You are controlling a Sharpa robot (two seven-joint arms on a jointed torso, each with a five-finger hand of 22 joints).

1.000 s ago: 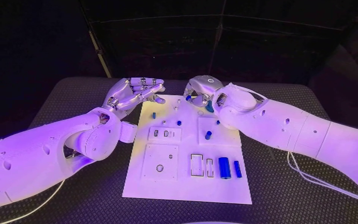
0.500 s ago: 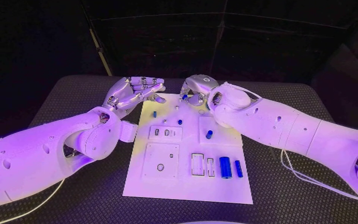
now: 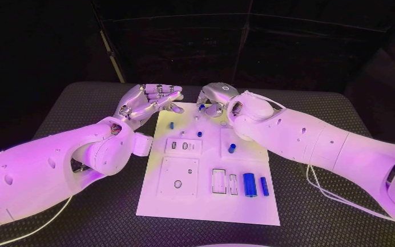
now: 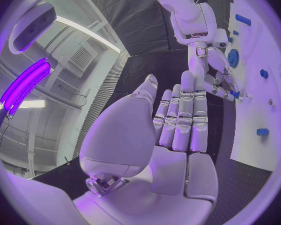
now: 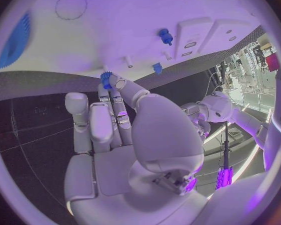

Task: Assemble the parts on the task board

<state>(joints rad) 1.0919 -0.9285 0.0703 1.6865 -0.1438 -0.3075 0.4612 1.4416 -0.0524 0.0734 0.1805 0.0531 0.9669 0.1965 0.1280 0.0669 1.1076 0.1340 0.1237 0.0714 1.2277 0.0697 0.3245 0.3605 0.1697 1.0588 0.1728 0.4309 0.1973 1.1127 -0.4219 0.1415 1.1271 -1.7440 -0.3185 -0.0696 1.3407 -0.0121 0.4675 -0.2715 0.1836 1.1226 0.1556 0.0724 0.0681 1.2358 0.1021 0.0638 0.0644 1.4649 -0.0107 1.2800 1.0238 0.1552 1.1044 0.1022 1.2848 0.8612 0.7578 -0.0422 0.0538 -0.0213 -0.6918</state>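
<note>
My right hand (image 5: 125, 130) pinches a small blue gear (image 5: 106, 78) over the board's (image 3: 206, 195) far edge; left hand (image 3: 148, 103) hangs loose alongside.

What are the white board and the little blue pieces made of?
The task board looks like smooth matte plastic: flat, evenly white, with cleanly cut slots, though painted metal is possible. The blue parts look like hard moulded plastic, solid in colour with crisp edges. The right hand pinches a small toothed one.

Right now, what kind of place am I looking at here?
Probably a robotics lab test cell: a black table inside dark curtains, a white task board with small blue parts, and other equipment stands in the right wrist view.
</note>
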